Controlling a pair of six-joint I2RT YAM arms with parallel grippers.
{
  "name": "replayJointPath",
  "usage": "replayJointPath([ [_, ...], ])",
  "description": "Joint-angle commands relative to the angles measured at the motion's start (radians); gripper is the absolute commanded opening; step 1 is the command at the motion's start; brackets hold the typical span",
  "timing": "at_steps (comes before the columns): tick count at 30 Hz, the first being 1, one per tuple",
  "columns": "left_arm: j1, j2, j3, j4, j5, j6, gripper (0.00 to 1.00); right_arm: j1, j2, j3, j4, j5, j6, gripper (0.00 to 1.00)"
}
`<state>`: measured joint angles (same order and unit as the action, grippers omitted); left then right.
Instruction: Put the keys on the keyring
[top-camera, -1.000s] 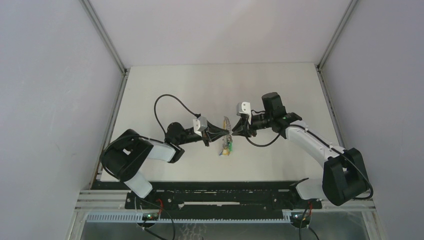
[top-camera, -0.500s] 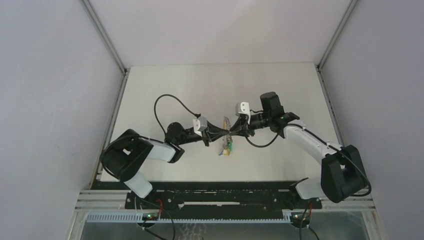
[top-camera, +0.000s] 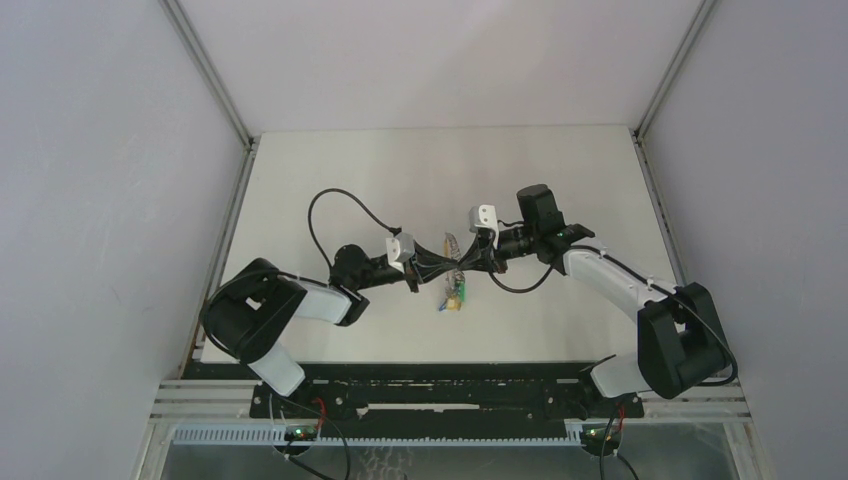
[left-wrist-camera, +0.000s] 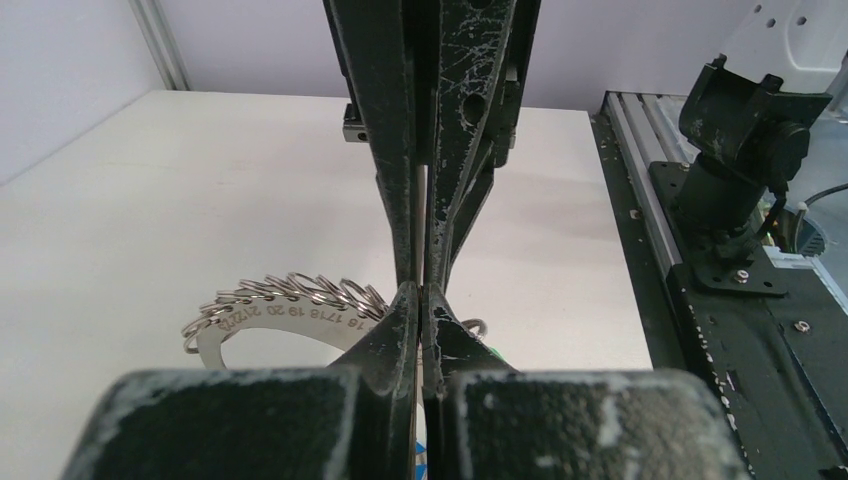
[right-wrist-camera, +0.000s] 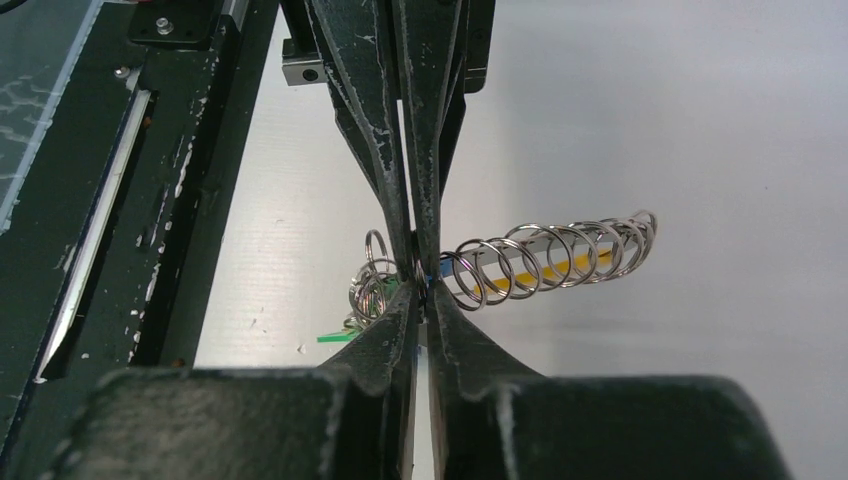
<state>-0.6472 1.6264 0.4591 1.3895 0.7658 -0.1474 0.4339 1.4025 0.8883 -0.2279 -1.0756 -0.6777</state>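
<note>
While tips meet over counter (top-camera: 330, 180): left fingers (left-wrist-camera: 392, 335) from 9 o'clock, right fingers (right-wrist-camera: 455, 330) from 3, both closed at keyring (right-wrist-camera: 540, 260).
Key: not visible.
Remaining: threading, unconfirmed.

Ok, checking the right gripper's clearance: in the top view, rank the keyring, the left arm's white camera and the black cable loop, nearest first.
From the right gripper:
1. keyring, at its fingertips.
2. white camera, on the left wrist.
3. cable loop, farther left.
</note>
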Motion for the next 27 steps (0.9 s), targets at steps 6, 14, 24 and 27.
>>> replayJointPath([
  [6, -0.008, -0.036, -0.005, 0.085, -0.039, 0.007, 0.05, 0.001, -0.013, 0.037, -0.082, 0.031, -0.051, 0.00],
  [14, -0.006, 0.009, -0.010, 0.085, -0.053, 0.034, 0.32, 0.032, -0.026, 0.167, -0.368, 0.293, -0.088, 0.00],
  [24, -0.008, 0.056, 0.011, 0.083, 0.010, 0.032, 0.40, 0.137, 0.047, 0.392, -0.667, 0.568, -0.078, 0.00],
  [27, -0.008, 0.066, 0.011, 0.083, 0.006, 0.037, 0.41, 0.174, 0.091, 0.457, -0.731, 0.640, -0.067, 0.00],
])
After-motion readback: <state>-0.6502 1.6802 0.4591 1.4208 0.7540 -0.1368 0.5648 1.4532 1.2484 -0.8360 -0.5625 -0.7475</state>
